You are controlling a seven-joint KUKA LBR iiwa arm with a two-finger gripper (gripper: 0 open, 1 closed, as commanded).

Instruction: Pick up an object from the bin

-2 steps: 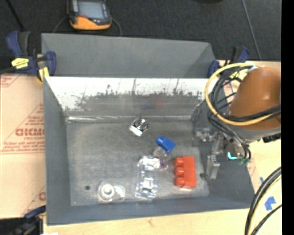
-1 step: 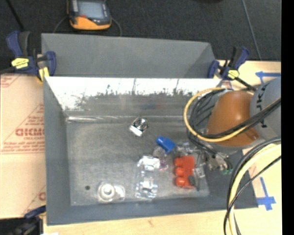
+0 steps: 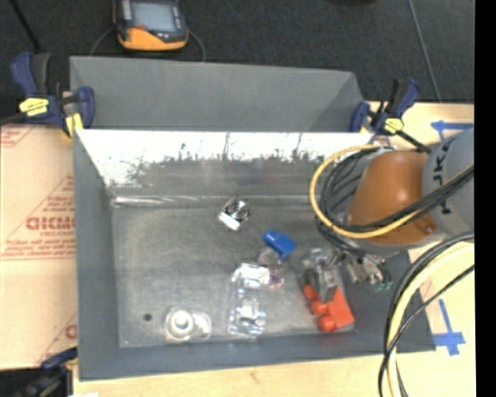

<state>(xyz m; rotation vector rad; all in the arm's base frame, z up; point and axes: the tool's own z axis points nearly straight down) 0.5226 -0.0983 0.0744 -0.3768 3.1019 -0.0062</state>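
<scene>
Orange-covered and ringed with cables, the arm [image 3: 388,193] rises at the right over the grey metal bin [image 3: 149,246]. Its gripper [image 3: 321,275] hangs low at the bin's near right, directly over the far end of a red-orange block [image 3: 335,313], and whether it is spread or closed on that block I cannot tell. Left of the block lies a crumpled clear wrapper [image 3: 248,298], further left by the near wall a clear round cap [image 3: 182,325], then a blue piece [image 3: 279,243] just beside the gripper on its far left, and a small silver-white bit [image 3: 233,213] toward the far wall.
</scene>
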